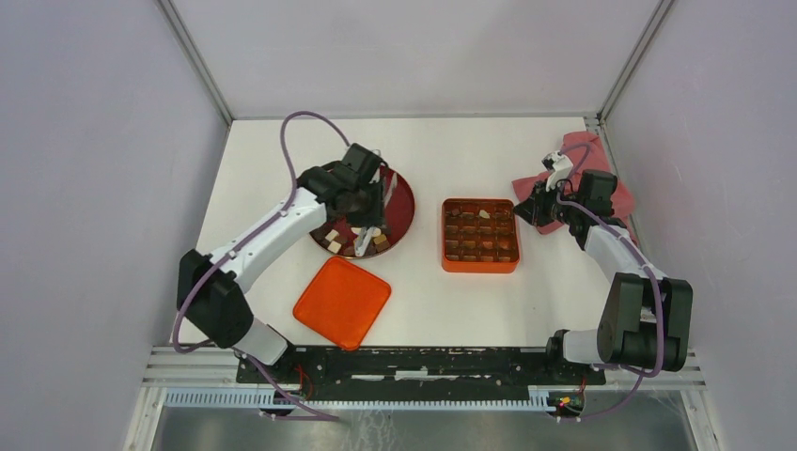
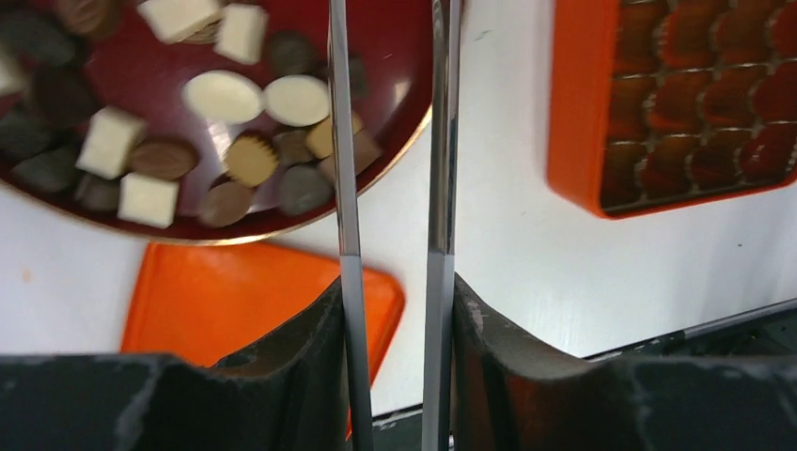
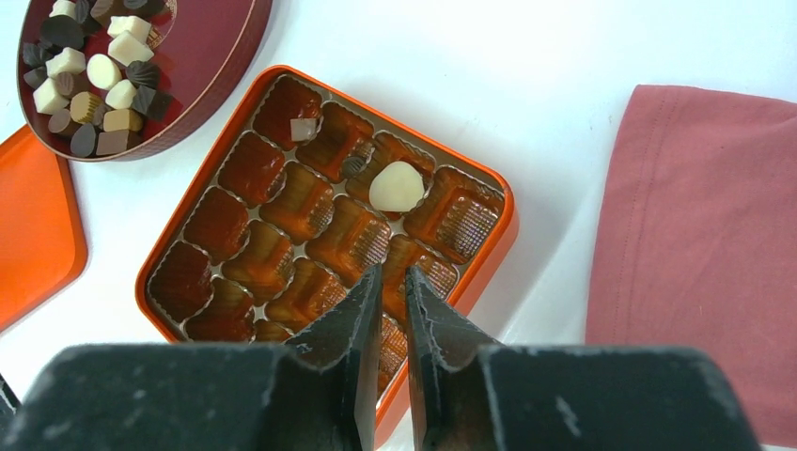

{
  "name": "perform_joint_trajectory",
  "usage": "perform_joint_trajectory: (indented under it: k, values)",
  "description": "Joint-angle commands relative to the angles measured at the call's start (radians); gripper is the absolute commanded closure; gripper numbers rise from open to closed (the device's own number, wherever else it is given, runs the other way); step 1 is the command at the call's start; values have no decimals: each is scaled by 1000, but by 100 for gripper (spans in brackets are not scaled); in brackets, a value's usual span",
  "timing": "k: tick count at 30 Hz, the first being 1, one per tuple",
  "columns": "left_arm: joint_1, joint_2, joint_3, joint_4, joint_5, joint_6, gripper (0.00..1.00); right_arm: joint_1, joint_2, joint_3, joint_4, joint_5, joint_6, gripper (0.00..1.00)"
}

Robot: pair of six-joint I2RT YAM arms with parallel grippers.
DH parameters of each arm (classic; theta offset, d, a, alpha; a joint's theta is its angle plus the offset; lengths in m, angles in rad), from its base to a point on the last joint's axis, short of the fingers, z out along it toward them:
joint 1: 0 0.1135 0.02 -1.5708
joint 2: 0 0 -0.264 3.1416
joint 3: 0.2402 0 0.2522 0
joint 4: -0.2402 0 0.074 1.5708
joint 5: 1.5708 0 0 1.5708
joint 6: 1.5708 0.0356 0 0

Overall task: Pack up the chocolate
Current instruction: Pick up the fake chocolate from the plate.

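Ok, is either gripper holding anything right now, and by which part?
Right gripper: nothing, its jaws are empty. Left gripper: a pair of metal tongs, by their arms.

Left hand reaches forward with fingers parted; right hand hangs with fingers nearly together.

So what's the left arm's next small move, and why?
Likely lower the left gripper's tongs onto one chocolate on the plate and close. The tongs hang open over the plate, and most compartments of the box hold nothing.
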Motion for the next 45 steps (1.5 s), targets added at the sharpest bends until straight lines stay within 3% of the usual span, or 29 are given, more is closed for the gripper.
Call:
perform_joint_trajectory:
  k: [1, 17, 35, 45]
  values:
    - [106, -120, -57, -95, 85, 116, 57, -5, -26, -6, 33, -26, -13, 80]
    - [254, -28, -22, -219, 188, 284, 56, -2, -17, -6, 60, -34, -3, 79]
    - [271, 69, -5, -222, 164, 318, 58, -2, -7, 0, 59, -35, -2, 79]
    - [275, 95, 24, -247, 174, 321, 67, -2, -8, 4, 53, -34, -3, 79]
